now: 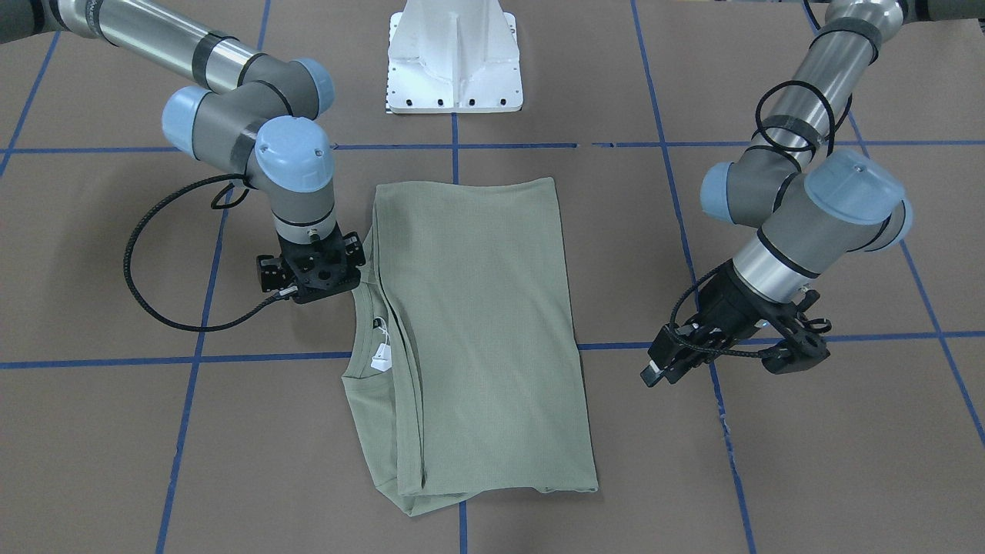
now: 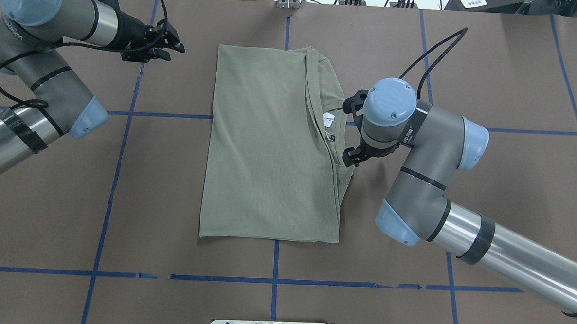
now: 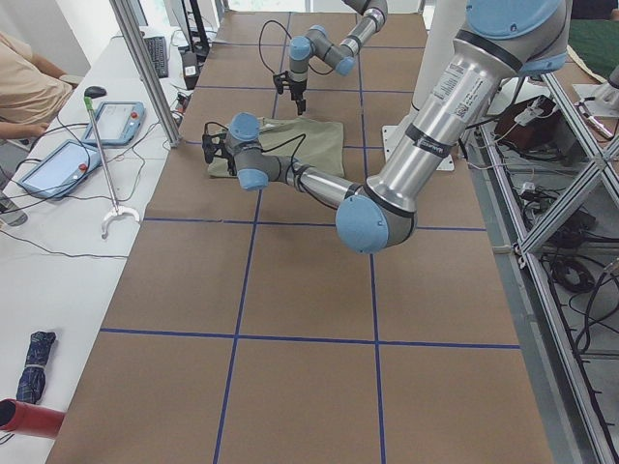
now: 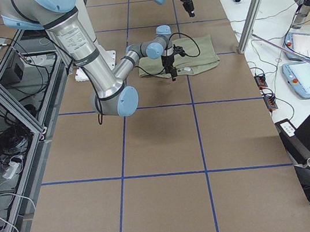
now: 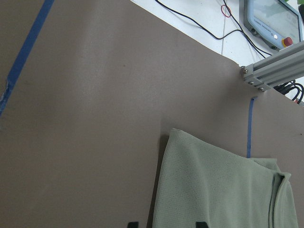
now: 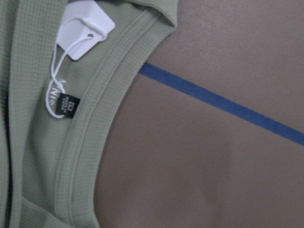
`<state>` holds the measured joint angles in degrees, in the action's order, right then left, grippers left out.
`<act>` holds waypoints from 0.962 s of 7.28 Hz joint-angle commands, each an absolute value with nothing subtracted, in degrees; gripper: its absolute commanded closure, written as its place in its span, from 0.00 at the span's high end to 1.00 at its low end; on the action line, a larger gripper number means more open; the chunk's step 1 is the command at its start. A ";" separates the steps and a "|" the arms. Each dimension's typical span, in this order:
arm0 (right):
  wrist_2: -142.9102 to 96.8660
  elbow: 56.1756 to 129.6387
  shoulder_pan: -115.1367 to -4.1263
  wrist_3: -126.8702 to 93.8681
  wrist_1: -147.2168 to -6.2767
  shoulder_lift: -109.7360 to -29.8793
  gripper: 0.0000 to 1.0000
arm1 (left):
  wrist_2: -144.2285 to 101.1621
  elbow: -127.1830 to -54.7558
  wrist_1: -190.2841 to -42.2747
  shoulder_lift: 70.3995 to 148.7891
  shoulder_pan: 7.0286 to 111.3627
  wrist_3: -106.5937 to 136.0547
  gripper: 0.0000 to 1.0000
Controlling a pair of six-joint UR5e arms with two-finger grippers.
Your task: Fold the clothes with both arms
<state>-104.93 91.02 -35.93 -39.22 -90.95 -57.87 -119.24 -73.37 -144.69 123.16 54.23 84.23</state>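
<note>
Front view: the folded green shirt [image 1: 485, 331] lies flat in the middle of the table [image 1: 115, 446]. The right gripper [image 1: 317, 278] points down just beside its collar, and I cannot tell how its jaws stand. The left gripper [image 1: 673, 358] hangs well apart off the opposite edge. Left wrist view: the fingertips [image 5: 202, 223] are spread and empty, with the shirt's corner beyond them. Right wrist view: the collar and a white tag [image 6: 85, 26] fill the left part of the frame.

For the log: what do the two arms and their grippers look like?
The left arm and right arm are silver tubes with grey joints, round light-blue caps and black bands. Black cables loop off each wrist. The left gripper and right gripper are black and two-fingered.
</note>
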 commanded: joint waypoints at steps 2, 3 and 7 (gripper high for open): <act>-104.85 89.40 -37.88 -39.46 -90.88 -54.17 1.00 | -119.44 -73.56 -144.67 123.13 54.23 84.29 0.50; -104.85 86.51 -37.88 -39.90 -90.88 -50.23 1.00 | -119.53 -73.56 -144.67 123.13 54.23 84.29 0.50; -104.77 72.28 -37.88 -40.25 -84.93 -42.02 1.00 | -119.53 -74.00 -144.67 123.05 54.23 84.20 0.50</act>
<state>-104.80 76.62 -37.87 -40.04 -88.22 -43.26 -119.53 -74.00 -144.68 123.06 54.23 84.27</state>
